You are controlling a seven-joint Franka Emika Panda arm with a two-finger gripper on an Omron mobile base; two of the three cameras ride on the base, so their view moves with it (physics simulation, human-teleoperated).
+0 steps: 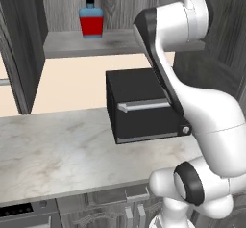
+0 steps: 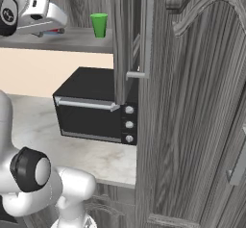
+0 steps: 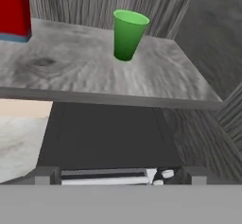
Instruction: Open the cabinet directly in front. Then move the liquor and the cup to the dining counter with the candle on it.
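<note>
Inside the opened dark grey wood-grain cabinet (image 1: 29, 49), the blue-and-red squarish liquor bottle (image 1: 91, 20) and bright green tapered cup (image 3: 127, 34) are seen upright, well apart; the gripper (image 3: 120, 176) is spread wide, nothing held.

Cabinets: one cabinet (image 1: 29, 44), standing open, with two doors swung out to the sides.
Door handles: two long silver bar handles, one on each door.
Shelves: one shelf (image 3: 94, 76) inside.
Bottles: one liquor (image 1: 91, 18) bottle on that shelf.
Cups: one green cup (image 3: 127, 34), on the same shelf.
Microwaves: one black microwave (image 1: 139, 107), carrying three round knobs (image 2: 128, 124) down its front.
Tables: one marble table (image 1: 62, 150) below.
</note>
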